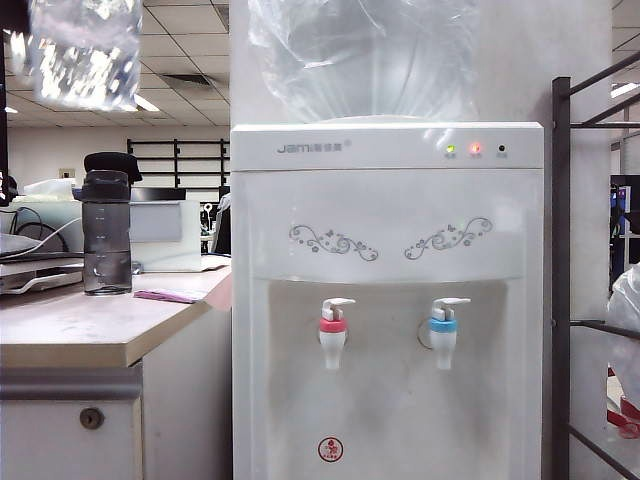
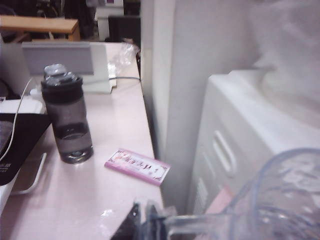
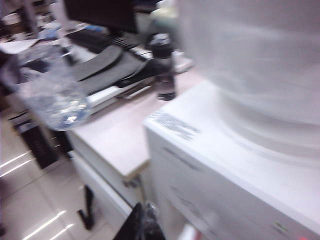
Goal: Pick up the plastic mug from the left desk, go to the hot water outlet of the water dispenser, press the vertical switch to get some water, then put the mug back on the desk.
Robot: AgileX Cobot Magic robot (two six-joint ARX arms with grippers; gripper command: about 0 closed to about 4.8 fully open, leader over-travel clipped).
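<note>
left hand [image 2: 150, 220] gripping plastic mug [image 2: 280, 200] aloft, right hand [image 3: 142, 222] closed

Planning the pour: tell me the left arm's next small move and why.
Probably lower the plastic mug, held by its handle in the shut left gripper, toward the hot water outlet: the mug hangs high above the left desk, well above the red-collared tap. The right gripper is shut, empty.

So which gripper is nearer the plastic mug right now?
Left. The left gripper is shut on the handle of the plastic mug, holding it aloft; the right gripper, shut and empty, hangs apart by the water dispenser.
</note>
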